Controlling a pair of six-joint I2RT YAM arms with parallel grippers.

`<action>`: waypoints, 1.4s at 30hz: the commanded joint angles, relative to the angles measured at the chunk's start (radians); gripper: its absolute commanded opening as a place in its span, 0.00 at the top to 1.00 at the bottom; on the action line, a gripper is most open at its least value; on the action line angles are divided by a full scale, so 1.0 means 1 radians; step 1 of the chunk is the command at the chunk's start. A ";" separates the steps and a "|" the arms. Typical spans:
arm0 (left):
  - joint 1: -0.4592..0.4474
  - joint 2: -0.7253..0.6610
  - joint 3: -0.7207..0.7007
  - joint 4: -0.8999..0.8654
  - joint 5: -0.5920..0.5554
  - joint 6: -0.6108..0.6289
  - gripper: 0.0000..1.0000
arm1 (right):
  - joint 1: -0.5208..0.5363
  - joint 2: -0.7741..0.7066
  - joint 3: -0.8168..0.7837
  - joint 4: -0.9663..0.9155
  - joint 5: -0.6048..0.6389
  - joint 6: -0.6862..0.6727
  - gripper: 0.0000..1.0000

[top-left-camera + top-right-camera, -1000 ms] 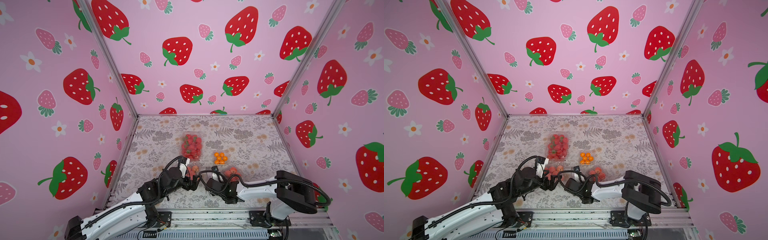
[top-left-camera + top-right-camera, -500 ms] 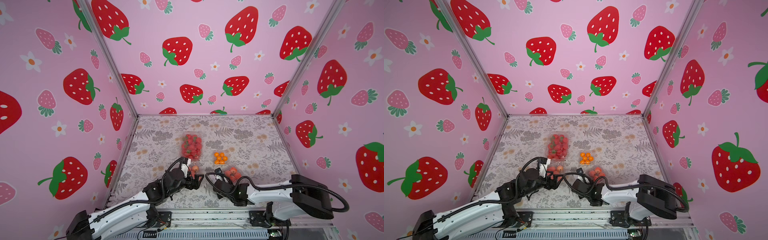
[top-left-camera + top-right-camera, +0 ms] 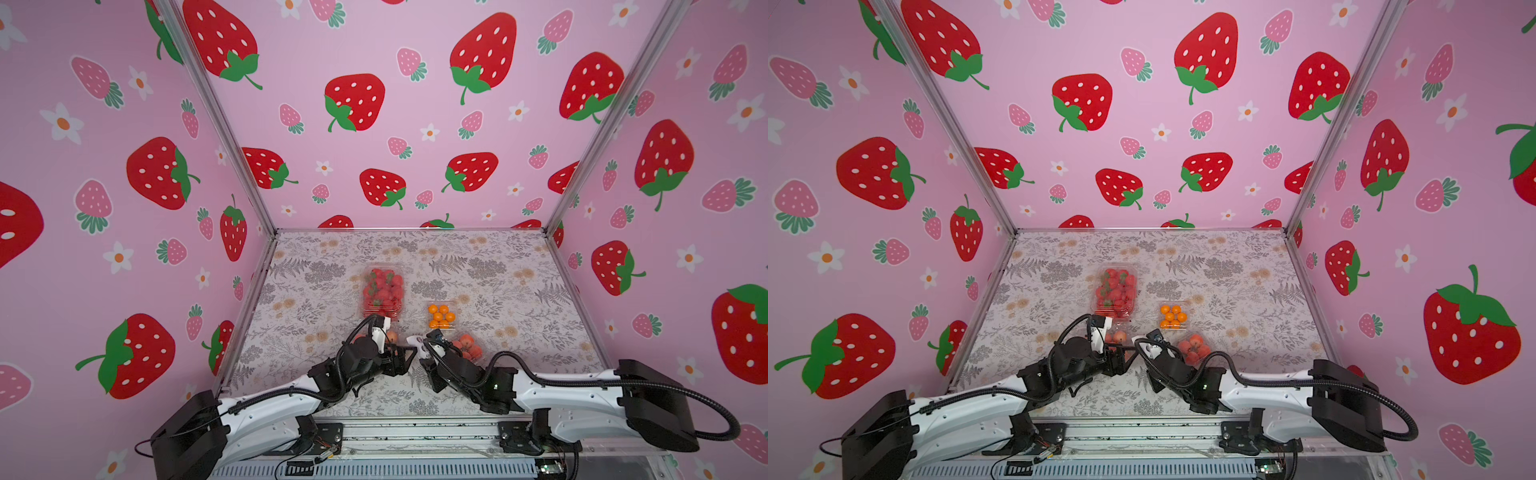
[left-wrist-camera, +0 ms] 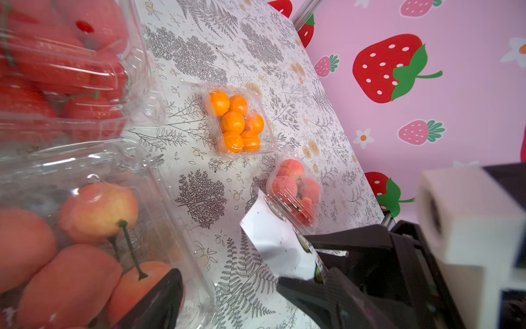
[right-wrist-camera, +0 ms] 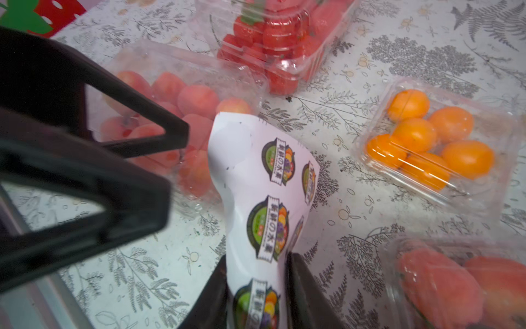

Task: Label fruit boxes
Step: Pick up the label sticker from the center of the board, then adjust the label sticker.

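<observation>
Four clear fruit boxes sit mid-table in both top views: strawberries, oranges, small peach-pink fruits, and a large peach-pink box partly under my left arm. My right gripper is shut on a white sheet of round fruit stickers, held upright between the two peach boxes. My left gripper is open. One of its fingers is above the large peach box, the other beside the sheet's edge. Nothing is between its jaws.
Pink strawberry-print walls close in the floral table on three sides. The two arms meet near the front middle, their wrists almost touching. A metal rail runs along the front edge.
My right jaws have closed on the sticker sheet, and that gripper has risen. My left gripper moved to the right, up to the sheet, its jaws a little narrower.
</observation>
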 commanded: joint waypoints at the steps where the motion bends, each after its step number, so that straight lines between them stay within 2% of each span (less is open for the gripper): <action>1: -0.001 0.041 0.047 0.126 0.023 -0.015 0.17 | -0.002 -0.021 -0.008 0.070 -0.046 -0.031 0.66; 4: 0.000 0.060 0.051 0.139 0.012 -0.024 0.20 | -0.002 -0.033 -0.009 0.086 -0.059 -0.039 0.66; 6: 0.000 0.062 0.035 0.174 0.007 -0.030 0.30 | -0.002 -0.033 -0.008 0.086 -0.069 -0.040 0.66; 8: 0.001 0.059 0.027 0.188 -0.004 -0.037 0.44 | -0.002 -0.023 -0.005 0.085 -0.074 -0.034 0.66; 13: 0.000 0.051 0.009 0.216 0.004 -0.055 0.72 | -0.003 0.005 -0.006 0.106 -0.066 -0.029 0.65; 17: 0.001 0.035 0.024 0.159 -0.004 -0.049 1.00 | -0.011 0.025 0.000 0.119 -0.059 -0.030 0.63; 18: 0.000 0.032 0.026 0.151 -0.004 -0.049 1.00 | -0.015 0.029 0.003 0.117 -0.060 -0.031 0.59; 19: 0.000 0.030 0.025 0.150 -0.006 -0.048 1.00 | -0.021 0.035 0.008 0.111 -0.058 -0.032 0.51; 22: 0.000 0.017 0.037 0.123 -0.017 -0.024 1.00 | -0.085 0.045 0.006 0.098 -0.068 -0.044 0.20; 25: 0.029 0.018 0.066 0.103 0.018 0.064 1.00 | -0.162 0.011 -0.003 0.089 -0.174 -0.122 0.00; 28: 0.125 0.048 0.129 0.090 0.245 0.144 1.00 | -0.212 -0.058 -0.020 0.091 -0.235 -0.269 0.01; 30: 0.156 0.065 0.166 0.100 0.355 0.198 1.00 | -0.277 -0.121 -0.032 0.094 -0.370 -0.326 0.01; 36: 0.161 0.013 0.227 0.035 0.376 0.333 1.00 | -0.532 -0.291 -0.126 0.224 -0.802 -0.314 0.02; 38: 0.162 0.013 0.240 0.049 0.423 0.358 1.00 | -0.589 -0.314 -0.136 0.270 -0.937 -0.296 0.08; 42: 0.162 0.042 0.264 0.068 0.524 0.382 1.00 | -0.641 -0.314 -0.098 0.271 -1.092 -0.270 0.23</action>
